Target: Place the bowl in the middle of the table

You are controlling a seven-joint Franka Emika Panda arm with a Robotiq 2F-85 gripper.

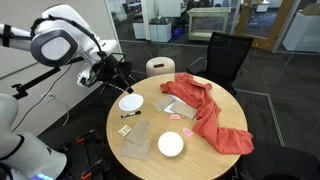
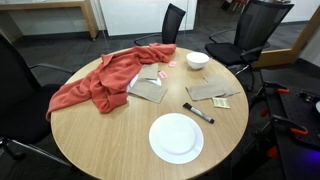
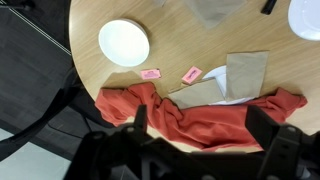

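The small white bowl (image 2: 197,60) sits near the edge of the round light wood table (image 2: 110,135), next to two pink packets. It also shows in an exterior view (image 1: 171,144) and at the upper left of the wrist view (image 3: 124,42). My gripper (image 1: 119,80) hovers above the table's edge on the arm's side, near the flatter white plate (image 1: 130,102) and apart from the bowl. In the wrist view its fingers (image 3: 203,130) are spread wide with nothing between them, over a red cloth. The arm is out of view in the exterior view from the far side.
A red cloth (image 2: 100,80) covers one side of the table, with brown napkins beside it. A brown napkin (image 2: 210,90), a black marker (image 2: 198,113) and a yellow packet (image 2: 222,102) lie between the plate (image 2: 176,137) and the bowl. Black chairs (image 2: 245,30) surround the table.
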